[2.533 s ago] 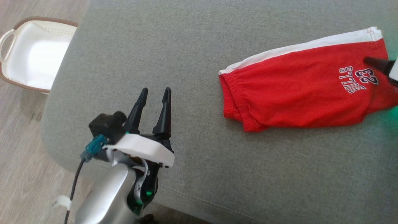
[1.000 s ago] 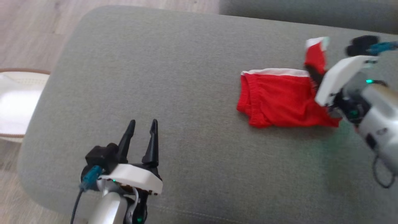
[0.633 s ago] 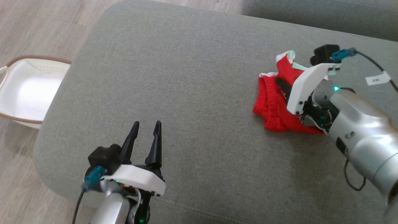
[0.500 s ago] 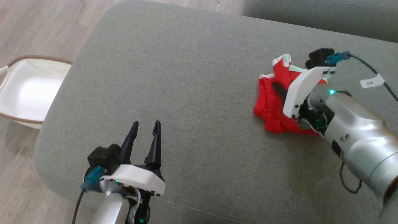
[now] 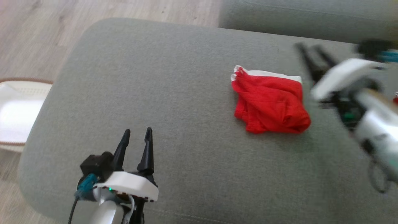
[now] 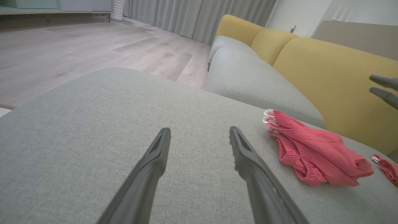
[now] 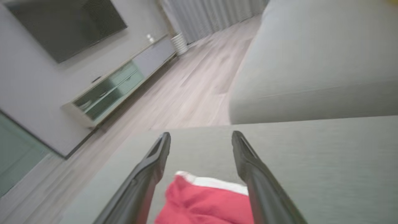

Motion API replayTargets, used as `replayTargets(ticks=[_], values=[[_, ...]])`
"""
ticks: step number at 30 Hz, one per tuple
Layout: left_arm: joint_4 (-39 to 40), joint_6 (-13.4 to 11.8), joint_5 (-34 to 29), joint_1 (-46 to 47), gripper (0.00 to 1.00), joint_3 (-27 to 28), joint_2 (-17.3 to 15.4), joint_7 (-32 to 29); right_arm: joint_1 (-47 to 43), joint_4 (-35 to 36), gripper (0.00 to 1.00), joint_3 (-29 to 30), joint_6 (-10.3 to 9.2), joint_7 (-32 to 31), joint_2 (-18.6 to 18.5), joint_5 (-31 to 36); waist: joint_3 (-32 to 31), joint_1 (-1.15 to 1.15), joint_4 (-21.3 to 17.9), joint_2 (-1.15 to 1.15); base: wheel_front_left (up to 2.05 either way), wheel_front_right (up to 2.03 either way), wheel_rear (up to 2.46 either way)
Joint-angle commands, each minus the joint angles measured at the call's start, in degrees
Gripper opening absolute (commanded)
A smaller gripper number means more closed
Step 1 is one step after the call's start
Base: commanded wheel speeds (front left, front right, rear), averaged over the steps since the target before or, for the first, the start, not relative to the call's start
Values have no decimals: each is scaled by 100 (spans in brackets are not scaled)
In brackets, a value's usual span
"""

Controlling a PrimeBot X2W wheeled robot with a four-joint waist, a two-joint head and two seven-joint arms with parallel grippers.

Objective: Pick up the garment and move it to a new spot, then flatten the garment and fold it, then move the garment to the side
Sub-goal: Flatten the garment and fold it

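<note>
Left gripper (image 5: pixel 136 132): your left gripper hovers low over the near part of the grey cushion (image 5: pixel 186 93), its two dark fingers parted and nothing between them. In its own wrist view (image 6: pixel 199 132) only bare fabric lies beyond the tips.

Right gripper (image 5: pixel 308 47): motion-blurred in the head view, but its wrist view (image 7: pixel 200 135) shows you the jaws spread wide and empty, lifted clear of the cloth.

Garment (image 5: pixel 270 104): the red shorts with a white stripe lie in a folded bundle on the cushion, touched by neither gripper. They sit just to the left of your right gripper's fingers and behind their tips — in that wrist view (image 7: pixel 205 202) the cloth lies under the gap between the fingers. From the left gripper they are well ahead and off to the right (image 6: pixel 311 149), white edge on the far side.

Second red piece (image 6: pixel 385 168): a small scrap of red cloth lies to the right of the bundle, too small for you to tell what it is.

Basket (image 5: pixel 18 109): a white basket with a brown rim stands on the wooden floor (image 5: pixel 37 37), well off to the left of the left gripper.

Sofa (image 6: pixel 335 71): a yellow backrest rises beyond the garment, far ahead of the left fingertips.
</note>
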State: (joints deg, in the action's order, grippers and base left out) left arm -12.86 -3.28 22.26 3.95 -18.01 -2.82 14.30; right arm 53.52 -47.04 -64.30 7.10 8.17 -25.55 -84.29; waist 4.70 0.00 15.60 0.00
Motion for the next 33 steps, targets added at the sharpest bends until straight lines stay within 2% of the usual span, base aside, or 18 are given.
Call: replayTargets(ticks=[1, 4, 8, 9, 11, 15, 19, 25, 29, 33], values=[[230, 33, -53, 151, 100, 208, -6, 70, -161, -59, 100, 145, 39, 267, -333, -16, -40, 0, -87, 0, 0, 0, 0], [233, 62, -63, 158, 100, 191, -6, 70, -328, -340, 100, 255, 39, 304, -535, -132, -26, 0, -110, 0, 0, 0, 0], [229, 76, -63, 192, 100, 152, -6, 70, -412, -599, 100, 298, 39, 155, -570, -251, 17, 0, -77, 0, 0, 0, 0], [232, 79, -64, 205, 100, 133, -6, 70, -426, -650, 93, 343, 39, 72, -550, -341, 37, 0, -52, 0, 0, 0, 0], [232, 77, -72, 229, 100, 112, -6, 70, -473, -669, 0, 534, 39, -185, -469, -683, 73, 0, 9, 0, 0, 0, 0], [232, 55, -72, 249, 100, 83, -6, 70, -615, -567, 0, 959, 39, -1074, -268, -1545, 121, 0, 166, 0, 0, 0, 0], [223, 38, -63, 245, 100, 67, -6, 70, -756, -511, 0, 1133, 39, -1823, -79, -2044, 139, 0, 326, 0, 0, 0, 0], [207, 31, -63, 250, 100, 99, -6, 70, -943, -791, 0, 1115, 39, -2651, 248, -2406, 154, 0, 509, 0, 0, 0, 0], [203, 25, -60, 227, 100, 139, -6, 70, -1080, -590, 0, 1164, 39, -2988, 397, -2535, 147, 0, 538, 0, 0, 0, 0], [184, 7, -66, 204, 100, 173, -6, 70, -1247, -68, 0, 1049, 39, -3124, 612, -2355, 117, 0, 476, 0, 0, 0, 0]])
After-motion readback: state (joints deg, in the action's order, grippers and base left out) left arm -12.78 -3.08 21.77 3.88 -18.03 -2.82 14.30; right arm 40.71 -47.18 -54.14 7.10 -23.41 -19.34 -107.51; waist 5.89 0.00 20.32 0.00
